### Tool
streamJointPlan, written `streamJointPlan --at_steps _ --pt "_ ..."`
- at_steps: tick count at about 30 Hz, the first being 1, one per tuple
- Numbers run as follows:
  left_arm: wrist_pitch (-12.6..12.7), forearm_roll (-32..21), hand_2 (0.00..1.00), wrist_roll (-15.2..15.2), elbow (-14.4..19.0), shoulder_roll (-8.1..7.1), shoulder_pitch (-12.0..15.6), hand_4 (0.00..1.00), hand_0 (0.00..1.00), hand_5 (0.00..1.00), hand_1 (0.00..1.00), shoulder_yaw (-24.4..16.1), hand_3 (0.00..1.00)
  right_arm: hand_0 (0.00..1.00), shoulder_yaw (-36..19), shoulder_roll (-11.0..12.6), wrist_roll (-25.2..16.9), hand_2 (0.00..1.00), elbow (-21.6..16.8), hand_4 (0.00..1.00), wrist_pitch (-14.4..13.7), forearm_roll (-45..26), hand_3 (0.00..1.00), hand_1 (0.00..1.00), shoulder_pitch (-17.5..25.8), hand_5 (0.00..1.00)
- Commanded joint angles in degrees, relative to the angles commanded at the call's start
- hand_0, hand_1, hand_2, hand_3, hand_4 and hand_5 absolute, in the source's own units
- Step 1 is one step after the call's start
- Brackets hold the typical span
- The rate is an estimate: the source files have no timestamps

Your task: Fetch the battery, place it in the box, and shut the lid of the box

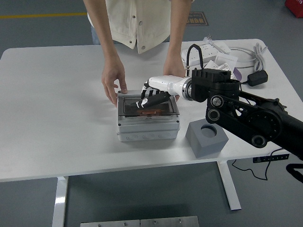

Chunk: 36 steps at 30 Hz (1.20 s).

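The right hand (pixel 150 99) is resting on the lid (pixel 147 105) of the box (pixel 147 124), with its fingers (pixel 144 102) half curled, bent down toward the lid and gripping nothing. The lid is nearly closed over the box opening. It is transparent and dark-tinted, and the orange battery (pixel 147 111) is showing through it inside the box, partly hidden by the fingers.

The box is sitting on the table (pixel 52 113), near the middle and toward the near edge. The right arm (pixel 246 113) is reaching in from the right side, passing above a grey block (pixel 206 137) that is standing on the table just to the right of the box. The block has 1 round hole in its top face.

A person (pixel 137 23) is standing at the far side of the table. 1 of the person's hands (pixel 113 81) is touching the far left corner of the box; the other hand (pixel 174 68) is resting behind the far right of the box, partly hidden by the robot's wrist.

A power strip and cables (pixel 236 54) are lying at the far right of the table, well apart from the box.
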<state>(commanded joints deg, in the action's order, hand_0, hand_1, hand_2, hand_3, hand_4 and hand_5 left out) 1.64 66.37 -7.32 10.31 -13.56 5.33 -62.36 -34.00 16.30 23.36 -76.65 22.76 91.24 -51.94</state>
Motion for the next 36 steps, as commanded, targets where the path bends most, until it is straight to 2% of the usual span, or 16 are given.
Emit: streamJointPlan --at_steps 8,12,15,17,22,23,28,29,34,35,36 --pt "0.0 -0.5 0.593 0.1 0.0 0.05 -0.1 0.044 0.584 0.002 0.754 0.6 0.517 0.593 -3.4 0.4 0.6 0.583 -0.6 0.942 0.8 0.2 0.72 0.523 1.3 0.931" --pt "0.0 -0.3 0.594 0.0 0.0 0.12 -0.2 0.047 0.584 0.002 0.754 0.5 0.518 0.587 -8.2 1.1 0.9 0.576 -2.0 0.942 1.2 1.7 0.725 0.521 4.1 0.929" --pt "-0.1 -0.1 0.594 0.0 0.0 0.31 -0.1 0.047 0.584 0.002 0.754 0.3 0.518 0.587 -12.8 2.1 -1.1 0.576 -4.5 0.942 0.0 2.6 0.725 0.521 7.7 0.929" --pt "-0.2 0.5 0.594 -0.2 0.0 0.52 0.0 0.045 0.585 0.002 0.754 -0.4 0.518 0.575 -16.6 3.0 -4.0 0.576 -6.5 0.941 -2.5 2.3 0.725 0.516 10.7 0.931" --pt "-0.5 3.4 0.594 -0.8 0.0 0.77 0.5 0.045 0.585 0.002 0.754 -3.4 0.518 0.575 -23.5 4.8 -11.8 0.576 -8.0 0.941 -9.1 -2.0 0.725 0.516 17.0 0.931" --pt "-0.6 3.9 0.594 -0.9 0.0 0.78 0.6 0.046 0.585 0.002 0.754 -3.9 0.518 0.479 -24.3 5.1 -13.2 0.523 -8.0 0.922 -10.4 -2.9 0.666 0.454 18.0 0.871" --pt "-0.6 5.2 0.594 -0.9 0.0 0.83 0.9 0.046 0.585 0.002 0.754 -5.8 0.518 0.479 -26.7 5.7 -23.1 0.523 -8.1 0.922 -19.8 -9.1 0.666 0.454 23.8 0.871" --pt "-0.6 5.3 0.594 -0.9 0.0 0.87 1.0 0.044 0.584 0.002 0.753 -6.0 0.518 0.3 -26.8 5.6 -25.5 0.423 -8.3 0.804 -22.2 -10.7 0.547 0.349 25.2 0.601" --pt "-0.7 5.5 0.594 -0.8 0.0 1.03 1.1 0.044 0.584 0.002 0.753 -6.6 0.518 0.3 -25.9 5.0 -35.3 0.423 -8.3 0.804 -32.4 -16.7 0.547 0.349 29.9 0.601" --pt "-0.7 5.5 0.594 -0.8 0.0 1.06 1.1 0.045 0.585 0.002 0.753 -6.7 0.518 0.308 -25.8 4.8 -37.3 0.419 -7.9 0.773 -34.6 -17.9 0.528 0.345 30.8 0.533" --pt "-0.7 5.5 0.594 -0.8 0.0 1.1 1.1 0.045 0.585 0.002 0.753 -6.7 0.518 0.308 -25.7 4.6 -38.9 0.419 -7.7 0.773 -36.2 -19.0 0.528 0.345 31.6 0.533"
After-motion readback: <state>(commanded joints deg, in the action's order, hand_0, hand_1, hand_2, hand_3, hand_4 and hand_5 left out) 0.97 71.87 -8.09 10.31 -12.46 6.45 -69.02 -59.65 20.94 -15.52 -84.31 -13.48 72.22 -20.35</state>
